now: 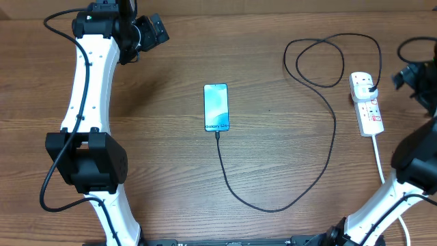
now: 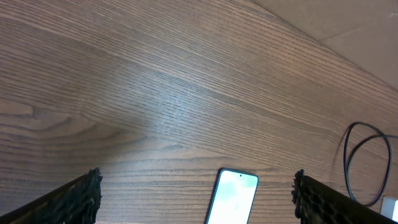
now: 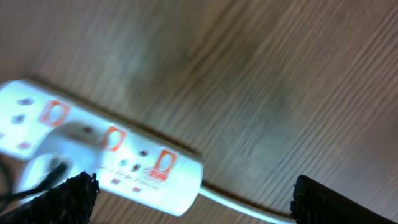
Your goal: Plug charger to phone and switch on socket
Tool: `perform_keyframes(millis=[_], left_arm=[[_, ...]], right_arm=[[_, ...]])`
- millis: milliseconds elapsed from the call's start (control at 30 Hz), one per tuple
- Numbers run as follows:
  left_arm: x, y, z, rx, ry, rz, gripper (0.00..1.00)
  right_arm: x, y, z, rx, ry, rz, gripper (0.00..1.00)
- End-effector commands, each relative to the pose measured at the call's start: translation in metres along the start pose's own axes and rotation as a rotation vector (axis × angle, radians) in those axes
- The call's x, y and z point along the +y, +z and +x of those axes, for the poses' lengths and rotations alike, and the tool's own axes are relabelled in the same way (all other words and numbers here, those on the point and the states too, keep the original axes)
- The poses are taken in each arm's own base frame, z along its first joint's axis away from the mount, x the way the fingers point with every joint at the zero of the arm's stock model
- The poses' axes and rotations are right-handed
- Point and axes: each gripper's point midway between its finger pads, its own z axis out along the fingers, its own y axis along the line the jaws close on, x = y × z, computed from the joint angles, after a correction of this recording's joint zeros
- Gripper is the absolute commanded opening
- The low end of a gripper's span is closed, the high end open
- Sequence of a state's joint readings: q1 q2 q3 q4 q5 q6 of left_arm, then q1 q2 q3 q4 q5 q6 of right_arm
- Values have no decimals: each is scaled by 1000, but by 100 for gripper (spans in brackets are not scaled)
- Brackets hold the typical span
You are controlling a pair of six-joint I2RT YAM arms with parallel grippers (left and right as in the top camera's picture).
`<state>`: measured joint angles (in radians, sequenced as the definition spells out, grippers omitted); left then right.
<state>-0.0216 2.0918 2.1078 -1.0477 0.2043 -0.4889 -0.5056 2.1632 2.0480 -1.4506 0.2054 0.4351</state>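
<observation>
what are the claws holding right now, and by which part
Nothing. Both are open and empty: the left claw hangs near the phone, and the right claw hangs over the power strip without gripping it.

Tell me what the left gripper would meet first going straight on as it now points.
Either the phone or the bare table top: the phone lies low in the wrist view, but depth is unclear, so which of them the open left gripper would meet first can't be told.

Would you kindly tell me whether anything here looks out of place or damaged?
Nothing stands out. The phone lies flat, the charger runs from its lower end in a loose curve to the socket, and nothing looks spilled or broken.
</observation>
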Motion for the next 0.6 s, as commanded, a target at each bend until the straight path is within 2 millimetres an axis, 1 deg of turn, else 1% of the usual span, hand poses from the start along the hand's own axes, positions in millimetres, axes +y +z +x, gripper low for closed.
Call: perform_keyframes(millis=[0,67,167,233,267,400,500,567], left_arm=[[-3,-13,-6,-33,23,6,100],[-3,-13,-6,-33,23,6,100],[-3,-13,-6,-33,23,6,100],[-3,-13,-6,-33,23,6,99],[-3,-13,-6,-33,23,6,100],[-3,-13,-6,-33,23,6,100],[-3,-13,-6,-33,23,6,100],[-3,-13,-6,-33,23,6,100]], right_arm=[[-1,20,10,43,19,-11,100],[2,33,12,47,13,-17,100],[16,56,18,59,16,-77,100],[20,64,20,62,17,-97,100],[22,73,22,60,17,-106,100],[25,87,23,48,19,-115,100],[29,91,24,46,17,-139,100],[37,92,24,46,10,-182,100]])
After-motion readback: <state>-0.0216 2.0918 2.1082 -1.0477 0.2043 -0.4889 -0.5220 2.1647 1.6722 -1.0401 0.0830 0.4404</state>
